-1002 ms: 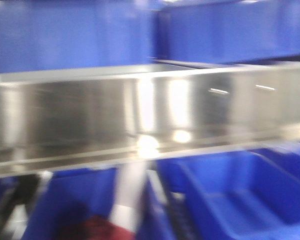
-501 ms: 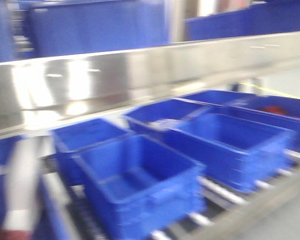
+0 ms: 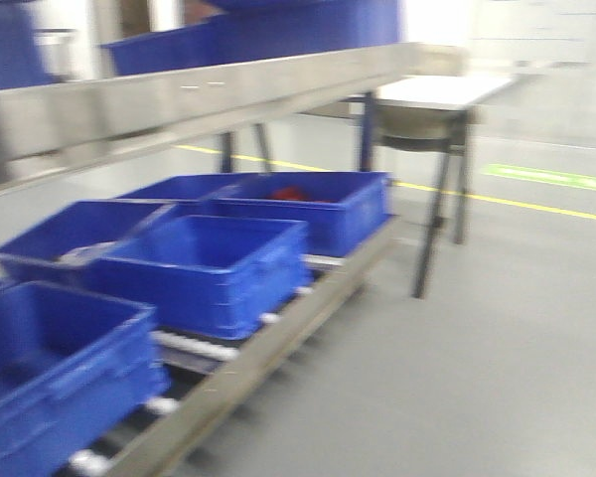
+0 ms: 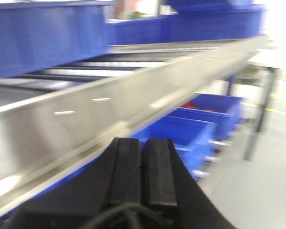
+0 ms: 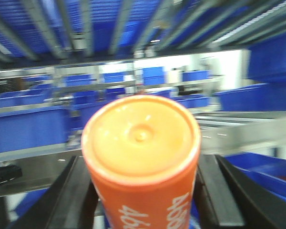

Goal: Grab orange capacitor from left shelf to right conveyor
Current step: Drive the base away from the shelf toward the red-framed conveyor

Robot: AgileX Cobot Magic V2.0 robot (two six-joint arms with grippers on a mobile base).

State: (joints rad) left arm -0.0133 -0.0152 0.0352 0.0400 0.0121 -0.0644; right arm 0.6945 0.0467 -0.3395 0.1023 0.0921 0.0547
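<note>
The right hand clamps the orange capacitor on both sides, top protruding; the left hand is closed, empty.

floor: grey, yellow line | on it: roller rack w/ blue bins | white-top table beyond

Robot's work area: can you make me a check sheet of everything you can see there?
Surface: steel shelf, shiny front lip, picture blurred.
Job's things: orange capacitor off the shelf, gripped; conveyor seen.
Clutter: blue bins on rollers below the shelf; something red in the far bin.
Grippers: right claw shut on the orange capacitor; left claw shut, empty.
Cables: dark cable at the left claw's base.
Surroundings: grey floor, yellow line, white-topped table.
</note>
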